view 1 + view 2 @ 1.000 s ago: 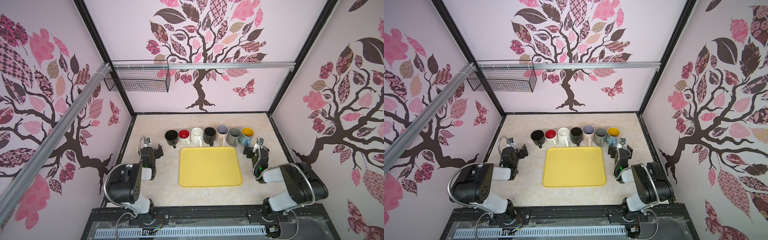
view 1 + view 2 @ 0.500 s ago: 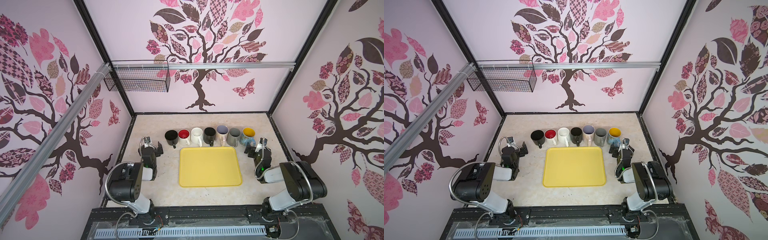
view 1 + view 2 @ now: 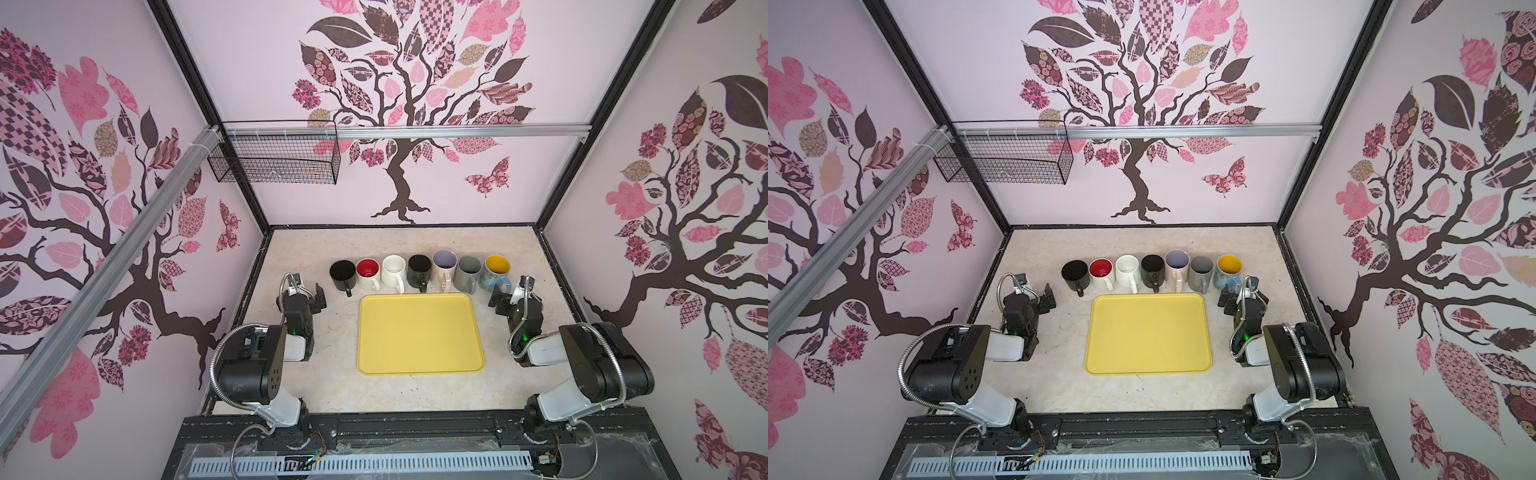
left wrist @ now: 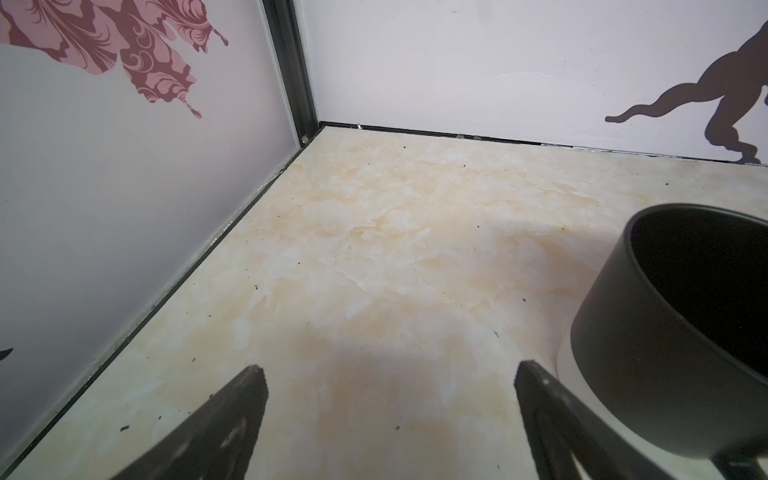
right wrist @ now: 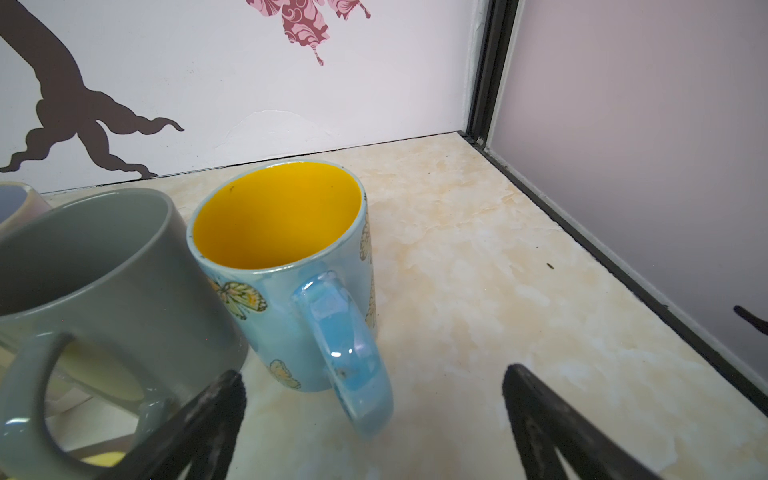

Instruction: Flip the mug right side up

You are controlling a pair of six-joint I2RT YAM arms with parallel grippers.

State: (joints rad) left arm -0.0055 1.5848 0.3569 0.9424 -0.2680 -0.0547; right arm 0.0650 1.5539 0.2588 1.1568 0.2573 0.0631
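Note:
Several mugs stand in a row behind the yellow tray [image 3: 419,332], all with their openings up. The row runs from a black mug [image 3: 343,272] [image 4: 648,332] at the left end to a blue butterfly mug with a yellow inside [image 3: 497,268] [image 5: 291,299] at the right end. My left gripper [image 3: 309,291] [image 4: 390,368] is open over bare table just left of the black mug. My right gripper [image 3: 512,293] [image 5: 374,372] is open in front of the blue mug. That mug's handle points into the gap between its fingers, touching neither.
A grey mug [image 5: 124,266] stands against the blue one. The side walls [image 4: 124,208] [image 5: 644,166] run close to each arm. A wire basket [image 3: 274,164] hangs on the back rail.
Both grippers stay open and have shifted only slightly; the right one has turned a little in front of the blue mug. The blue mug has shifted slightly right and its handle has turned; the other mugs have not moved.

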